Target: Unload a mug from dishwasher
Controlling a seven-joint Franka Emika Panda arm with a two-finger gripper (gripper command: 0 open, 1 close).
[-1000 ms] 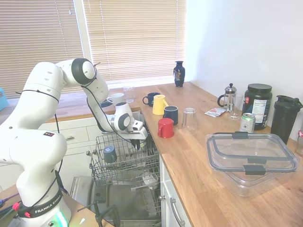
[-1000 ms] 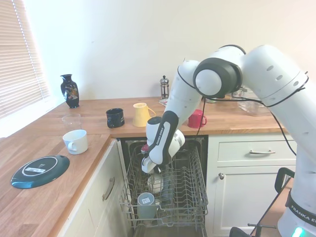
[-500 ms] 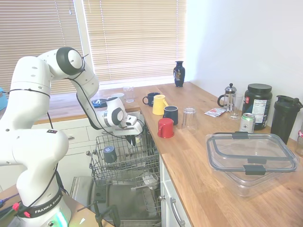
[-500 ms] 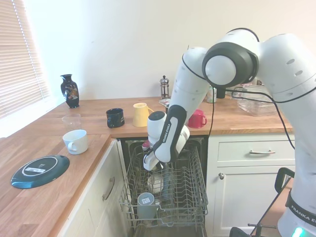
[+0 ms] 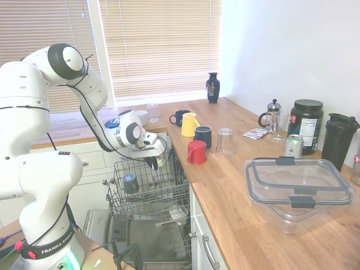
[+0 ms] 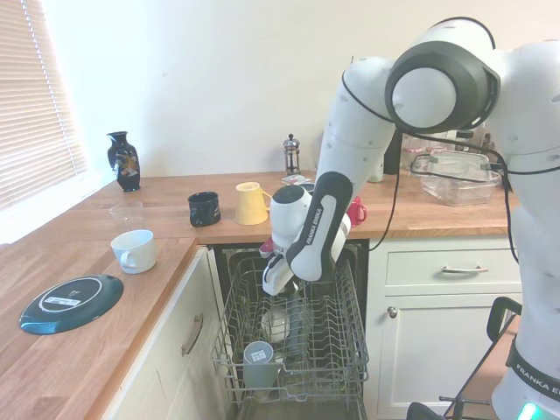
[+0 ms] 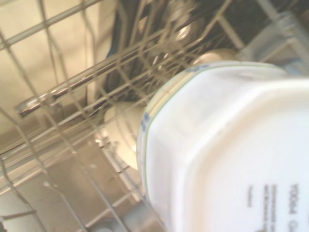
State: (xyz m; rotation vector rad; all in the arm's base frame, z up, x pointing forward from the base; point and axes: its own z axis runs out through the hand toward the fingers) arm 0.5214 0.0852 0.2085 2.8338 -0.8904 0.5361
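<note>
Mug (image 7: pixel 227 154) (in pincer (image 6: pixel 278 282)) higher above dishwasher (image 6: pixel 302 337) rack

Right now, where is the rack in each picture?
First exterior view: the rack is at lower centre-left, under the arm.
Second exterior view: the rack is at bottom centre, between the white cabinets.
Wrist view: the rack's wires cross the left and top.
Shared landmark: the yellow mug on the counter, in both exterior views only.

Mug (image 6: pixel 273 278) in tool (image 6: pixel 278 284) above dishwasher (image 6: pixel 297 350) rack.
</note>
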